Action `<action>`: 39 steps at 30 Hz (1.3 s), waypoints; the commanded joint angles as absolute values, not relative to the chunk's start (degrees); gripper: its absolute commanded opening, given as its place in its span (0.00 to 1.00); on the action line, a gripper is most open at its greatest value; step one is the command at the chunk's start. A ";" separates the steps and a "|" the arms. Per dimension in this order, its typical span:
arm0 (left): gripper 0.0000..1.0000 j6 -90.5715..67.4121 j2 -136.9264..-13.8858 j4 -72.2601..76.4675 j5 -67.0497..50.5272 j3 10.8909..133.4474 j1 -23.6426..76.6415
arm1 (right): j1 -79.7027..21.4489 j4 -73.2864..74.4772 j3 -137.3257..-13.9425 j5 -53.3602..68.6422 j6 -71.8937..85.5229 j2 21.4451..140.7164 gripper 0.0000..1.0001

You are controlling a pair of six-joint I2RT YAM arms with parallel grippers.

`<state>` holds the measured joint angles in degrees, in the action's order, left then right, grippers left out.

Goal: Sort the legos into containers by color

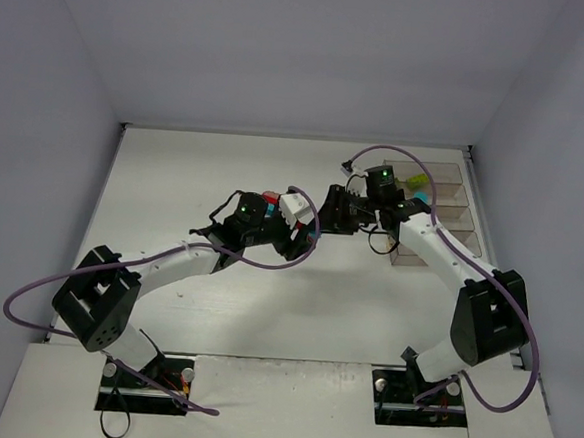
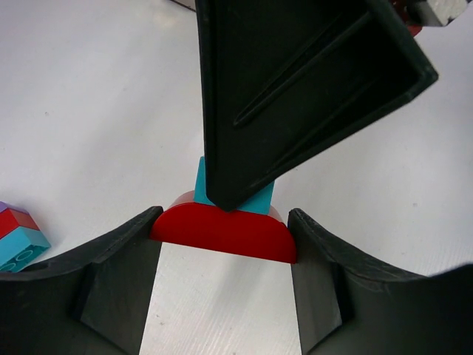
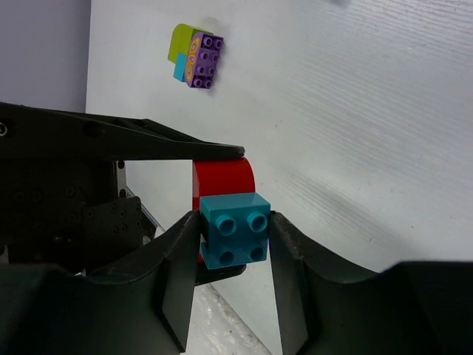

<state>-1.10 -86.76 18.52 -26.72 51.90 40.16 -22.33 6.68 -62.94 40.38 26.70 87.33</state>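
Two joined bricks sit between the arms at mid-table: a red half-round brick (image 2: pixel 222 233) and a teal two-by-two brick (image 3: pixel 233 229) stuck to it. The left arm (image 1: pixel 184 262) reaches in from one side and the right arm (image 1: pixel 426 238) from the other.

In the left wrist view, the left jaws are narrowed onto the red brick, one inner face at each of its ends, with the teal brick (image 2: pixel 259 201) showing just behind its curved top. One dark finger of the right arm (image 2: pixel 295 81) comes down over it.

In the right wrist view, the right jaws pinch the teal brick by two opposite sides, studs facing the camera, with the red brick (image 3: pixel 222 177) behind it.

Farther off on the white table (image 1: pixel 195 172) lies a lime, purple and teal clump (image 3: pixel 196 55). A purple, red and teal clump (image 2: pixel 18 237) lies near the left jaws. The row of clear containers (image 1: pixel 443 215) stands at the table's right edge, well apart from the held bricks.
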 commanded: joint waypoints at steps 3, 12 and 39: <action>0.31 -0.97 -84.73 23.73 -26.72 53.70 39.73 | -22.50 4.57 -64.25 41.04 26.19 86.57 0.25; 0.30 -2.19 -85.34 22.50 -25.40 53.53 39.64 | -22.24 4.75 -63.63 38.94 24.70 84.91 0.00; 0.18 -5.27 -84.56 20.66 -24.52 49.84 37.97 | -6.95 6.42 -60.47 6.01 29.51 77.87 0.00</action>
<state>-4.75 -88.07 19.09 -24.86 47.03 38.13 -9.87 7.53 -61.12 24.05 25.04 79.50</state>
